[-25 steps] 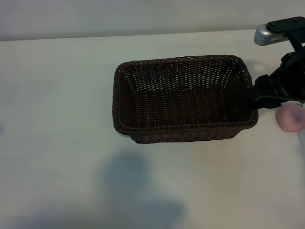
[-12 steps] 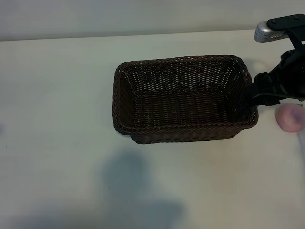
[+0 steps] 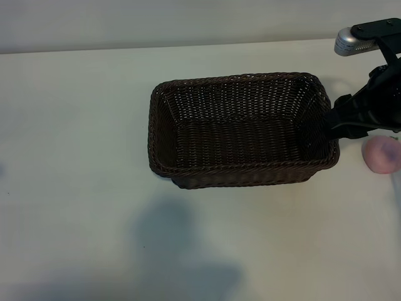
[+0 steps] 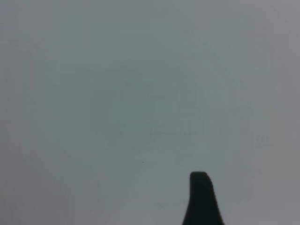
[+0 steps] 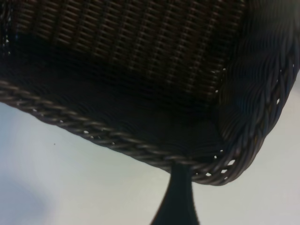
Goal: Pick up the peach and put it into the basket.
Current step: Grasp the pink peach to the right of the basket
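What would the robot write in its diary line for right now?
peach: on table, right of basket | basket: empty | right gripper: open, at basket's right end, no grip | left gripper: parked

A: What is the pale ground of the exterior view?
B: A white table [image 3: 75,113], matt and unpatterned, running to a straight far edge.

A: And above that edge?
B: A plain grey wall [image 3: 156,22], a narrow band along the top.

A: What is the dark patch near the front?
B: A soft grey shadow [image 3: 169,238] lying on the tabletop, blurred at its borders.

A: Any marks?
B: One tiny dark speck [image 3: 8,192] on the table near its left side; the right wrist view shows a similar speck.
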